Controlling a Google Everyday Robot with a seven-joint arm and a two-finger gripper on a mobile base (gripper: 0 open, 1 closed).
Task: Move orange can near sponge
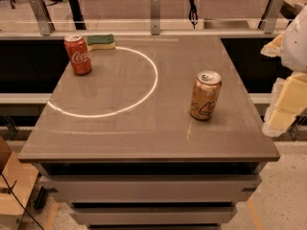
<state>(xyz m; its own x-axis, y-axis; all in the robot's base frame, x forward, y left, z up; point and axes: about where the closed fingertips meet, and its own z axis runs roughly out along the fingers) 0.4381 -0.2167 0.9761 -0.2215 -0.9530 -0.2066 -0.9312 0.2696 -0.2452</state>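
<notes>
The orange can (pixel 205 95) stands upright on the right half of the grey table (pixel 144 128), with a silver top and dark script. The sponge (pixel 100 41), green on top and yellow below, lies at the table's far left corner. My gripper (pixel 284 104) shows as pale cream-yellow and white parts at the right edge of the view, beyond the table's right side. It is apart from the orange can, to the can's right, and it holds nothing that I can see.
A red Coca-Cola can (pixel 78 54) stands upright just left of the sponge and a little in front of it. A bright ring of light (pixel 152 87) lies across the table's left and middle. A rail with metal posts (pixel 155 13) runs behind the table.
</notes>
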